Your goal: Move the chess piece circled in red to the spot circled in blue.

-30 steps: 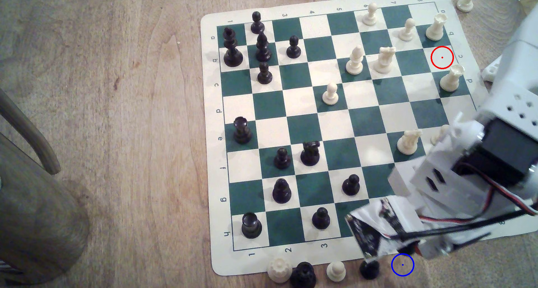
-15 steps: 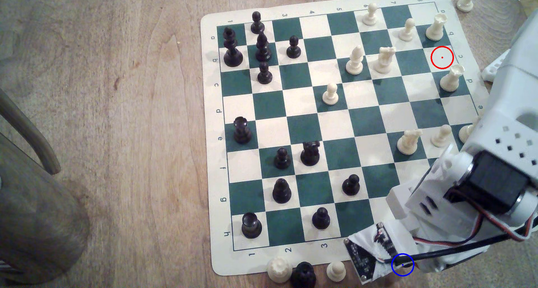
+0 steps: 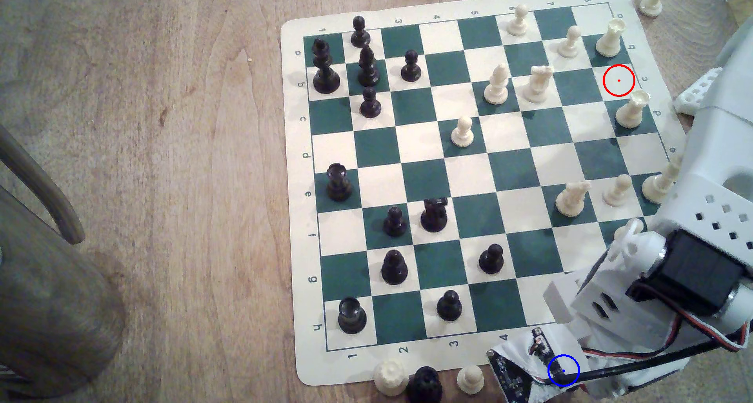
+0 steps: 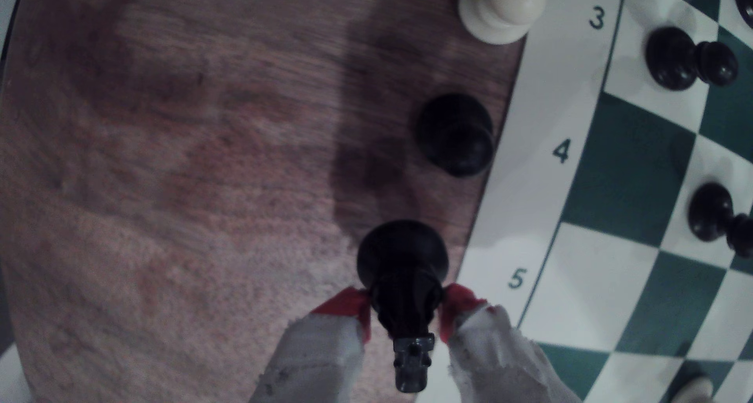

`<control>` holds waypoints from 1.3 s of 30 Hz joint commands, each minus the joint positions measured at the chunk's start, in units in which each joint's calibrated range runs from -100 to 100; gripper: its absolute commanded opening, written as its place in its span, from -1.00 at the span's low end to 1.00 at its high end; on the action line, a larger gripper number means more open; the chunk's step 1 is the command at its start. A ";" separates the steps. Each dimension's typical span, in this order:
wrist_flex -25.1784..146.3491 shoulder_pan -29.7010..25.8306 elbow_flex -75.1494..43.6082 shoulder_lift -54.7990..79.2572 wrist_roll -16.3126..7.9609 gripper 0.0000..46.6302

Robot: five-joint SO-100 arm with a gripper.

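Down at the lower right of the exterior view we see the arm (image 3: 668,272) reaching past the board's (image 3: 468,175) near edge, its wrist covering the blue ring (image 3: 563,370) so the worktop (image 3: 163,183) inside the ring is hidden. In the wrist view the jaws (image 4: 405,309) are narrowed onto the knight (image 4: 403,272), red-tipped fingers (image 4: 346,303) pressing each side of its body, its round base over bare wood just off the board's border near the numeral 5. We cannot tell whether the base touches the wood. A black pawn (image 4: 456,134) stands close by along that border, and a white pawn (image 4: 501,8), cut off by the frame edge, stands farther along; open wood lies on the side away from the board. In the exterior view the red ring (image 3: 619,80) at the upper right encloses an empty light square. Off-board pieces line the lower edge there, partly cropped. At the right, the arm cuts off a white piece (image 3: 660,183).
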 commanded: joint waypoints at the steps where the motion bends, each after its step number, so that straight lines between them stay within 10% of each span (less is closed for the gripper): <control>1: -0.49 0.05 -2.34 -1.03 -0.49 -0.95; 11: -0.65 0.13 -2.25 0.84 -0.34 -0.94; 16: 0.16 0.29 -1.71 0.41 -0.20 -0.36; 21: -0.25 1.23 -1.62 -0.52 -0.29 -0.23; 39: 8.03 7.48 6.00 -23.53 1.07 -0.16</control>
